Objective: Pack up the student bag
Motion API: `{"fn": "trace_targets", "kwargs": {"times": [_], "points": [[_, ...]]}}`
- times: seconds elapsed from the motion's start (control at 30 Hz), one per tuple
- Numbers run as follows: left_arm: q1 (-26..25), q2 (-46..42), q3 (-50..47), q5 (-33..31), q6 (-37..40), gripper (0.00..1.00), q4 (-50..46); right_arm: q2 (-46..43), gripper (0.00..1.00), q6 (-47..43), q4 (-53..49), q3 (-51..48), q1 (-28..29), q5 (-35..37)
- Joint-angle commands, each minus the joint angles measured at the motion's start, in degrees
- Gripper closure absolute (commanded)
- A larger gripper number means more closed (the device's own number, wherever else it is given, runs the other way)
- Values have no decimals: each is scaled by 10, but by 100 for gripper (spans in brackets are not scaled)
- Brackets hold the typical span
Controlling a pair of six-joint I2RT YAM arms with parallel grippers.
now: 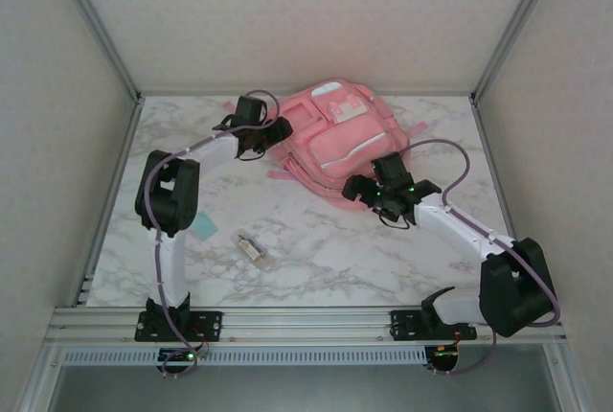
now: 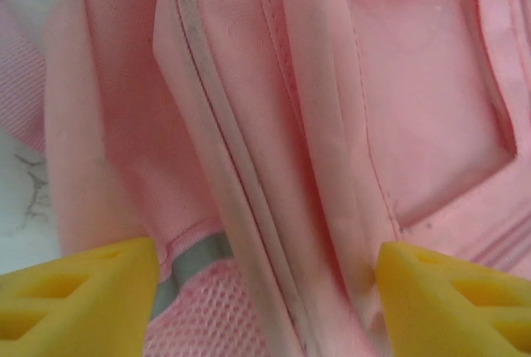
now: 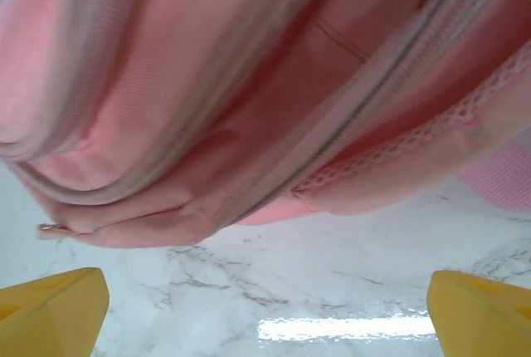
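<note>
– Two arms, one bag: where does everything lie?

– The pink bag [image 1: 335, 139] lies flat at the far middle of the marble desk [image 1: 326, 259], front pockets up. The left arm [image 1: 206, 153] reaches its far left side. The right arm [image 1: 460, 225] reaches its near right edge.

– And the jaws?

– Both pairs stand apart and hold nothing. In the left wrist view the left jaws straddle a fold [image 2: 241, 166] of pink fabric with a zip line along it, next to a mesh pocket [image 2: 207, 320]. In the right wrist view the right jaws hang wide over bare desk, just short of the bag's near edge, where a small metal zip pull [image 3: 50, 229] shows.

– Which step is this?

– Opening the bag, I judge. I cannot tell whether the zip is undone. Nothing to pack is held: a small silvery thing [image 1: 253, 247] and a flat teal thing [image 1: 204, 228] lie on the desk near the left arm, well apart from the bag.

– What does the next move call for?

– Probably the left jaws closing on that fold to pin or lift it, while the right jaws advance to the pull and pinch it. Soft cloth may slip, so a firm grip matters.
</note>
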Motion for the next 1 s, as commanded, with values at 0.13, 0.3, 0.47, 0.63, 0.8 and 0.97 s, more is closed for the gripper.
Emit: {"fn": "trace_targets", "kwargs": {"times": [0.13,0.3,0.47,0.63,0.8,0.97], "points": [[-7,43,62,19,-29,56,27,55,2,24,50,-15,0,18],[-12,46,43,27,-40,100,43,103,7,18,77,4,-15,33],[-21,-28,-87,37,-78,100,106,164,12,-7,74,77,-38,36],[-44,-145,-244,9,-133,100,167,209,13,-38,22,165,-58,66],[-95,-231,-315,-88,-156,100,182,214,13,-61,-35,215,-68,83],[-112,-243,-316,-124,-169,100,190,148,18,-79,-85,210,-56,59]]}}
